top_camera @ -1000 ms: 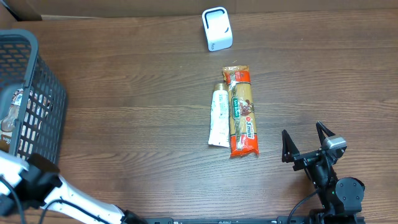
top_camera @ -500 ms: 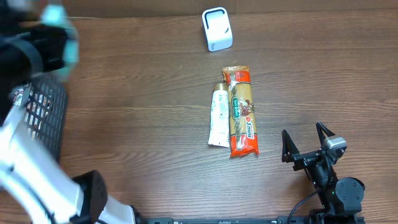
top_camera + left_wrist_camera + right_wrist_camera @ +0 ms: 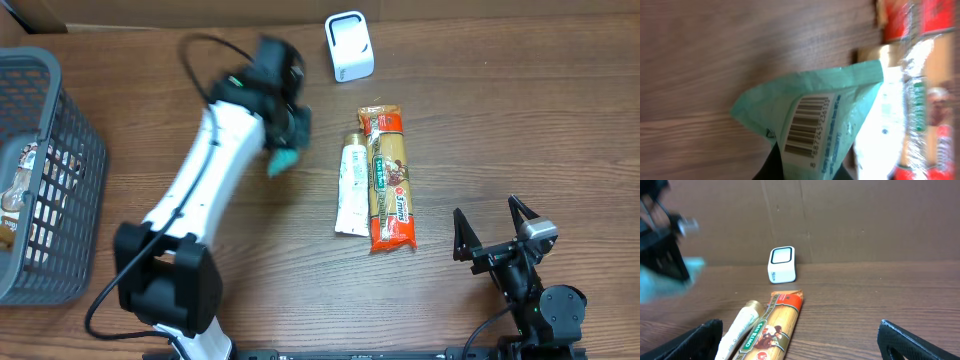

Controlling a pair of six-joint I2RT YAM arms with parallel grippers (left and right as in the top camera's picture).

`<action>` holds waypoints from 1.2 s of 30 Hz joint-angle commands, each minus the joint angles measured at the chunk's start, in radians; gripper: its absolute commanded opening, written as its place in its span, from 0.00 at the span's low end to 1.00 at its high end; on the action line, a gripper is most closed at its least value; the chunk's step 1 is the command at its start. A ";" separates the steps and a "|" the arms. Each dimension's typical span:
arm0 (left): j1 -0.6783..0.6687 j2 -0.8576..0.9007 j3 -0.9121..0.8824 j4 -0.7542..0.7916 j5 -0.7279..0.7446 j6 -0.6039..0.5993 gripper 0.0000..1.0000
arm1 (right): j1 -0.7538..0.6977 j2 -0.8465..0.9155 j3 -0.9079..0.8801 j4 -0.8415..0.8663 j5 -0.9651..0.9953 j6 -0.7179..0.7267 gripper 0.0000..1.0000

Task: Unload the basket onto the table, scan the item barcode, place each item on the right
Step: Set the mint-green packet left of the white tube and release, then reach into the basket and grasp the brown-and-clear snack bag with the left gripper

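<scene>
**Pouch gripped, not yet presented to the scanner**

Take the scanner (image 3: 349,47) as your reference for every position below.

**Layout**
- The basket (image 3: 70,190) stands far to the scanner's left.
- The left gripper (image 3: 288,138) is just left of the scanner and a little nearer the robot. It is clenched on one edge of the teal pouch (image 3: 281,160), the item to be scanned.
- The tube (image 3: 351,188) and the pasta packet (image 3: 388,178) lie side by side on the robot's side of the scanner.
- The right gripper (image 3: 490,228) sits well to the scanner's right and nearest the robot. Its jaws are spread wide and hold nothing.

**Hazards**
- In the left wrist view the barcode (image 3: 807,125) faces that camera. If you do not turn it towards the scanner window, expect no read.
- The hold is on one edge only. A quick swing could let the pouch flap or slip free.
- The pouch hangs near the tube. A low approach could knock the tube or the packet.

**Materials**
- The pouch is thin, soft, creased film. A fold across the bars would spoil the read.
- The scanner is a smooth white block with rounded corners.
- The basket is dark open mesh.
- The pasta packet is glossy wrap.
- The table (image 3: 200,90) is wood-grained.
</scene>
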 commanded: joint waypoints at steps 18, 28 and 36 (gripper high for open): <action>0.014 -0.104 0.211 0.002 -0.126 -0.051 1.00 | -0.002 -0.007 -0.010 0.006 -0.001 0.003 1.00; 0.444 -0.232 0.832 -0.441 -0.294 -0.032 1.00 | -0.002 -0.007 -0.011 0.006 -0.001 0.003 1.00; 1.064 -0.235 0.779 -0.476 -0.129 -0.087 1.00 | -0.002 -0.007 -0.010 0.006 -0.001 0.003 1.00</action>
